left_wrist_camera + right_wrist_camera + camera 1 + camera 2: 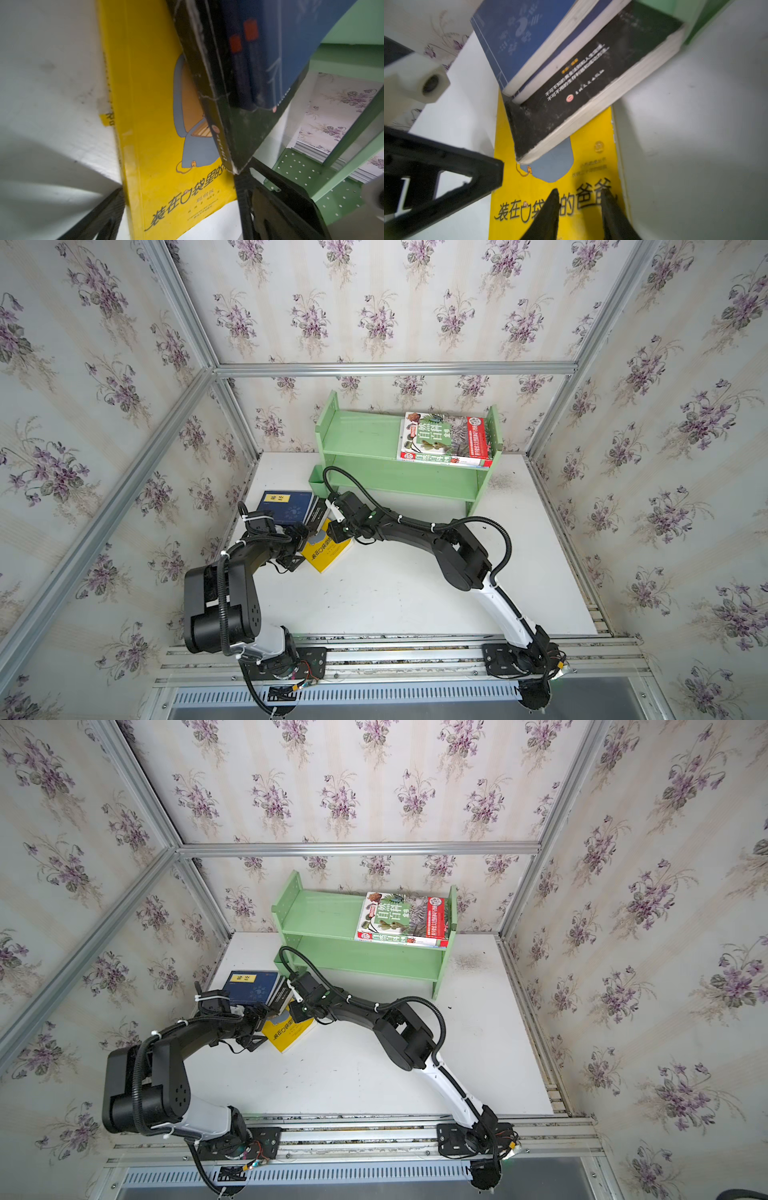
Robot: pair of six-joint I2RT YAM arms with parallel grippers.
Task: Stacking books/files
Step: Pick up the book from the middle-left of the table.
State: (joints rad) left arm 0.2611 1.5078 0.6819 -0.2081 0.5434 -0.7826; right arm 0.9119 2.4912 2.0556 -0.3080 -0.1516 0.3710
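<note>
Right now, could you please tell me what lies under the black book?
The yellow book, flat on the table; part of its cover is hidden by the black book.

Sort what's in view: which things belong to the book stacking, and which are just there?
Job: yellow book, black book, navy books.
Just there: nature book, green shelf, white table.

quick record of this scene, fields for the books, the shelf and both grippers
on table: yellow book at the bottom, black book on it, navy books on top
on green shelf: nature book, flat on its top board
left gripper: open, beside the yellow book
right gripper: jaws narrowly apart over the yellow book; contact unclear
</note>
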